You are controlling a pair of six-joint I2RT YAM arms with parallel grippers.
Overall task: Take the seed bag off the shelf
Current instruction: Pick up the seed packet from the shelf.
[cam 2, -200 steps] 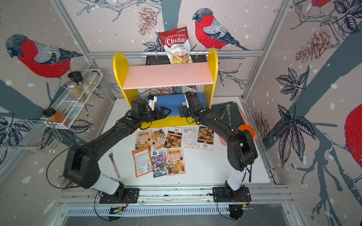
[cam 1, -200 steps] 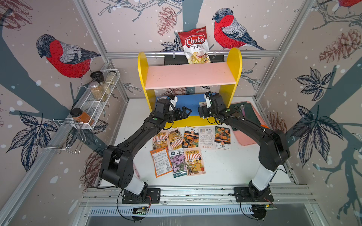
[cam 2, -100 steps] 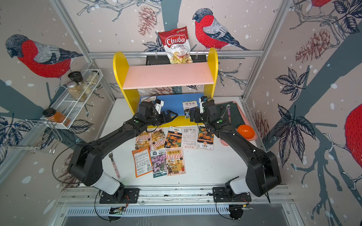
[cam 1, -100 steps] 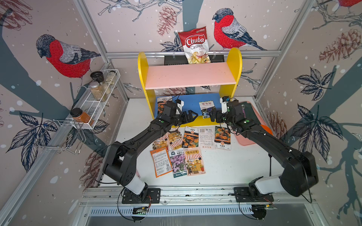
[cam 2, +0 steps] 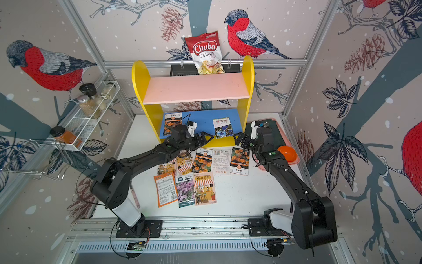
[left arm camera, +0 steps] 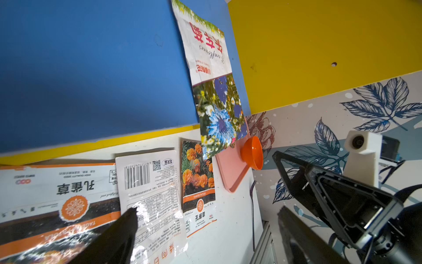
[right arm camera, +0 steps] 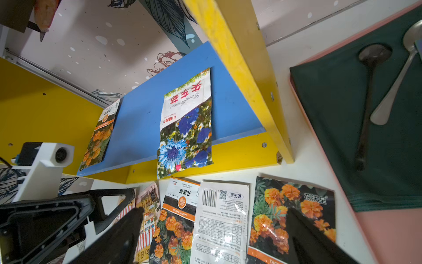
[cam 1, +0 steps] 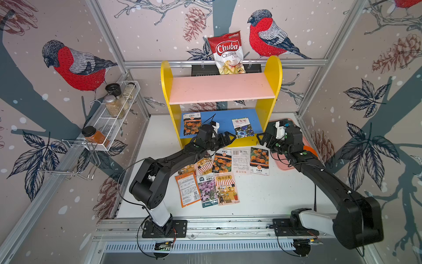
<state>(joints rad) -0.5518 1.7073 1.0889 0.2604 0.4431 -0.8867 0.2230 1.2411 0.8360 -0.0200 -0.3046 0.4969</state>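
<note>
Quick rundown: the shelf [cam 1: 219, 90] stands at the back of the counter [cam 1: 262, 194], and there are actually two seed bags on its blue lower board. A marigold bag [cam 1: 191, 124] lies right up against the shelf's left yellow panel. A blue-flower bag [cam 1: 242, 128] lies nearer the right panel, flat on the board, with its bottom end poking out over the shelf's front edge.

The left claw [cam 1: 229, 138] hovers just in front of the shelf, between the two bags, with its jaws spread wide and nothing in them. The right claw [cam 1: 262, 140] hangs in front of the shelf's right panel, also wide apart and empty, pointing in toward the blue-flower bag. Both are close to that bag, but the wrist views show no contact.

A bunch of loose seed packets [cam 1: 219, 173] is spread over the counter right in front of the shelf. A chips bag [cam 1: 227, 53] stands behind the shelf's top. Beside the right panel is a pink tray [right arm camera: 392, 235] holding a green cloth [right arm camera: 365, 137], two spoons [right arm camera: 388, 102] and an orange bowl [cam 2: 287, 153]. Off to the shelf's left, a wire rack [cam 1: 107, 128] hangs on the wall.
</note>
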